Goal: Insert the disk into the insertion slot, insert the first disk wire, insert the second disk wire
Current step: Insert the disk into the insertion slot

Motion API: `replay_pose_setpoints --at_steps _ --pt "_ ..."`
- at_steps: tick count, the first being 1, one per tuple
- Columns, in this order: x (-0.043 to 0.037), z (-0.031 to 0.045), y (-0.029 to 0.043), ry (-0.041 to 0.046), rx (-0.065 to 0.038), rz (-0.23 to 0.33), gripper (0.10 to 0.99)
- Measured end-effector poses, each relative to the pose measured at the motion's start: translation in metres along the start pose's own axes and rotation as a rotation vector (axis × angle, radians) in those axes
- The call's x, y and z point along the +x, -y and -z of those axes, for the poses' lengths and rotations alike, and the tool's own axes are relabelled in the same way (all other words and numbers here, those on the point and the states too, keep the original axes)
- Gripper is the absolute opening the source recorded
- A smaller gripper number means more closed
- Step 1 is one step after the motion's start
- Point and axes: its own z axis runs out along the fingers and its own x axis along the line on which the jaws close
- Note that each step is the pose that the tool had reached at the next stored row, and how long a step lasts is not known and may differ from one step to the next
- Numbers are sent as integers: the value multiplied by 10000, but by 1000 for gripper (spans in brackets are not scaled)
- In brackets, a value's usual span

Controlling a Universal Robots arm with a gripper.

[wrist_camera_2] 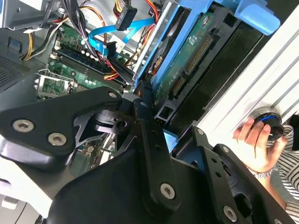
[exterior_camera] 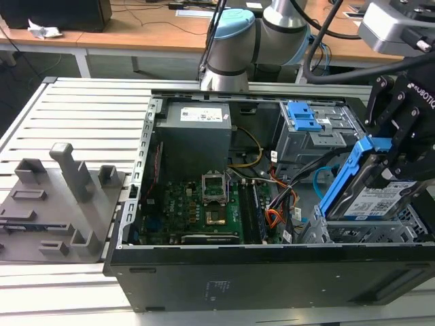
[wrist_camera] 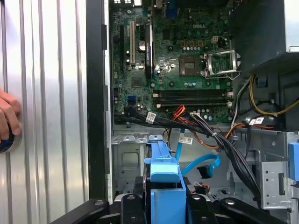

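The arm (exterior_camera: 231,41) bends down at the exterior view's right, gripper (exterior_camera: 389,163) pointing straight down, jaws clamped on the disk (exterior_camera: 377,200).

Blue-framed disk (exterior_camera: 376,200) tilted abv insertion slot (exterior_camera: 359,235), lt-blue second disk wire (wrist_camera: 201,164) looped nearby

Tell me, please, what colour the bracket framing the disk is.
Bright blue; the bracket shows best in the exterior view.

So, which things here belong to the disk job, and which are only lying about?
Job: the disk, held by the gripper; the insertion slot; the first disk wire; the second disk wire.
Lying about: grey fixture block; blue latch; yellow-and-black wires.
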Motion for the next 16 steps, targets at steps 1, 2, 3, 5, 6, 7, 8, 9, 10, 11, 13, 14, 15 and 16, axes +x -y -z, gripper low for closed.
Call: replay_pose_setpoints --at_steps 1,2,3,5,6,7,8,9,10,11,13,14,15,16 --pt "0 -7 0 0 0 0 369" --pt "0 -13 1 0 -1 0 369" --pt "0 -25 1 0 -1 0 369" --pt "0 -48 2 0 -1 0 369" --pt "0 -55 2 0 -1 0 369" --pt "0 -61 3 0 -1 0 369" --pt "0 -72 3 1 0 0 369" --pt "0 -82 4 1 0 0 369" --pt "0 -91 4 0 0 0 369" --pt "0 -104 5 0 0 0 369" --pt "0 -150 7 0 -1 1 369" --pt "0 -170 8 -1 -1 0 369" --pt "0 -183 8 0 0 0 369" --pt "-1 -190 9 0 -1 0 369"
